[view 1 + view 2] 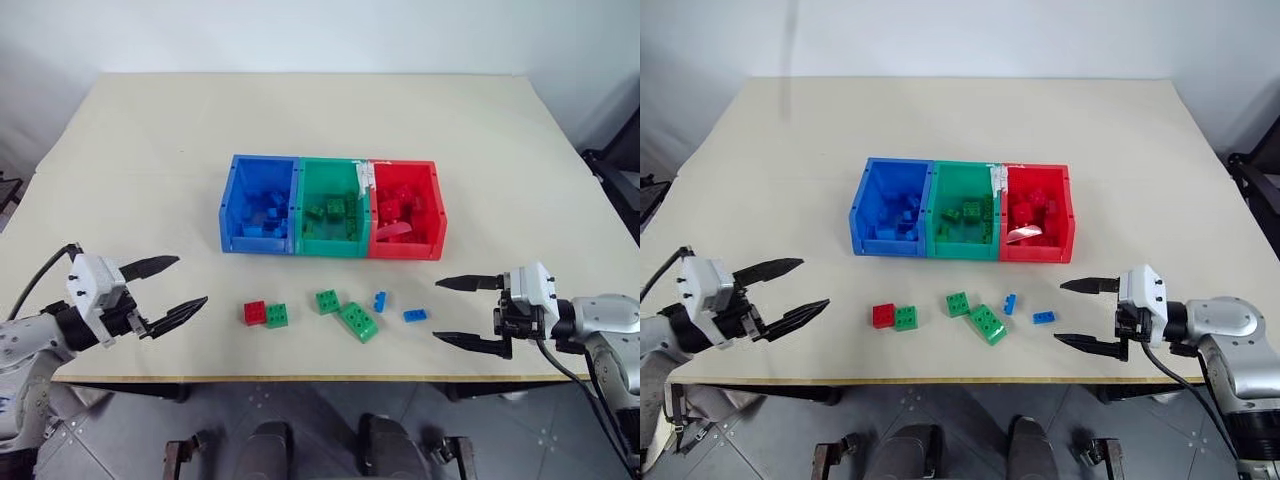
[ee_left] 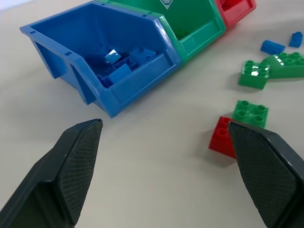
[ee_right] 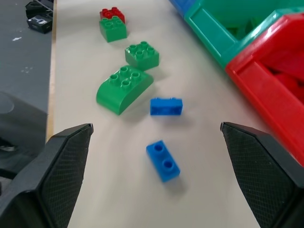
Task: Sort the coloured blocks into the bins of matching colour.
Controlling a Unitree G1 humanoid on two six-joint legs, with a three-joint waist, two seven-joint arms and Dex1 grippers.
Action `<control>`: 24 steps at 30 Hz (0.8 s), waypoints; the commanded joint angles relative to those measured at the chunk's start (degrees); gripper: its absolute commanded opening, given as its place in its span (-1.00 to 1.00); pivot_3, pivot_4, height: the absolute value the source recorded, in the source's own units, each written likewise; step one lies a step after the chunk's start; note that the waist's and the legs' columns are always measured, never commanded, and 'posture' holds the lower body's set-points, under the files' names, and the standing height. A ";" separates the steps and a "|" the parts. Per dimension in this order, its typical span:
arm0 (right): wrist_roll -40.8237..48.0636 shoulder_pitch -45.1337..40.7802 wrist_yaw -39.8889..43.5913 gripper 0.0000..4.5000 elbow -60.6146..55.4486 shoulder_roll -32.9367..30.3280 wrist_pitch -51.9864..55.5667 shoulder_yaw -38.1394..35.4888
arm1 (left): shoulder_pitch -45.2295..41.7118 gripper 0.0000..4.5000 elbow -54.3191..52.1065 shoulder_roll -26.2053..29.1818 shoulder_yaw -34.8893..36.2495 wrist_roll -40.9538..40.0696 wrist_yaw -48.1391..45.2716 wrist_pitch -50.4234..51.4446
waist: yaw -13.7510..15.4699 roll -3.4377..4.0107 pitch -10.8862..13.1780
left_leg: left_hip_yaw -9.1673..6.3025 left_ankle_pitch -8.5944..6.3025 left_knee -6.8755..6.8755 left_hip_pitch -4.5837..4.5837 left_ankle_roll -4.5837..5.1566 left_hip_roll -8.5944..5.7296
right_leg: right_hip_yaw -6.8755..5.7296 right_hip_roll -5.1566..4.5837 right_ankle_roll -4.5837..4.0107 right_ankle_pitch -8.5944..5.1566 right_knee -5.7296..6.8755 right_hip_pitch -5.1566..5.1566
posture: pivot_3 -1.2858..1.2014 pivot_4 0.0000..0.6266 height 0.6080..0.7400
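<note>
Gaping empty: left pincer (image 1: 178,283), right pincer (image 1: 463,311); left wrist view reveals blue bin (image 2: 71,52) contents.

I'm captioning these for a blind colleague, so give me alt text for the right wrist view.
The open right gripper faces two small blue bricks on a beige table. Beyond them lie a longer green brick, two square green ones and a red one, with the red bin and the green bin alongside.

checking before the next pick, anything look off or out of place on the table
Mostly tidy. Six bricks lie loose in front of the bins: a red brick touching a green one, and the long green brick askew. A whitish scrap sits in the red bin, unlike the bricks.
</note>
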 commanded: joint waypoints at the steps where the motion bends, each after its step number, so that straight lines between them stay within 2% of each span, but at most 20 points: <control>1: 0.08 -0.80 -0.45 1.00 -0.33 0.19 -1.49 -1.49 | -1.12 0.98 0.63 1.14 -1.08 1.96 -1.49 -2.48 | 0.01 0.00 0.00 | 0.01 -0.03 0.02 -0.01 0.02 -0.01 | 0.01 -0.01 0.00 0.00 0.02 0.00 | 0.03 -0.52 1.00; 5: 0.18 1.10 -0.41 1.00 0.10 -1.58 -2.15 -4.33 | -2.77 0.98 -1.13 0.97 -2.75 -1.58 -3.32 1.35 | 0.04 0.00 0.00 | 0.00 -0.08 0.07 -0.01 0.04 0.01 | 0.00 0.00 0.00 0.00 0.01 0.02 | 0.03 -0.52 1.00; 9: -1.61 3.26 1.25 1.00 5.74 -5.06 -5.14 -8.13 | -4.01 0.98 -7.36 0.77 -7.77 -3.91 -6.22 4.99 | 0.47 0.00 0.00 | 0.02 -0.12 0.13 -0.01 0.11 -0.01 | 0.01 -0.02 0.01 0.00 0.02 0.06 | 0.03 -0.52 1.00; 13: -3.76 2.68 2.88 1.00 11.55 -7.62 -7.03 -8.44 | -6.34 0.98 -12.62 0.53 -14.78 0.05 -6.38 4.49 | 0.49 0.00 0.00 | 0.03 -0.14 0.20 0.01 0.12 0.01 | 0.01 -0.01 0.02 0.01 0.03 0.10 | 0.03 -0.52 1.00; 18: -7.69 -2.65 4.69 1.00 13.29 -8.04 -5.53 -2.09 | -8.80 0.98 -16.60 -2.05 -20.64 1.54 -3.93 5.44 | -0.21 0.02 0.00 | 0.10 -0.13 0.20 0.03 0.11 0.03 | 0.02 0.01 0.02 0.01 0.03 0.09 | 0.03 -0.52 1.00; 24: -11.29 -10.05 4.64 1.00 8.15 -5.87 1.85 8.20 | -5.62 0.98 -16.52 -0.90 -17.47 0.49 -3.75 5.48 | -0.25 0.04 0.01 | 0.09 -0.12 0.20 0.02 0.02 0.19 | 0.03 0.16 0.00 0.00 0.02 0.04 | 0.03 -0.52 1.00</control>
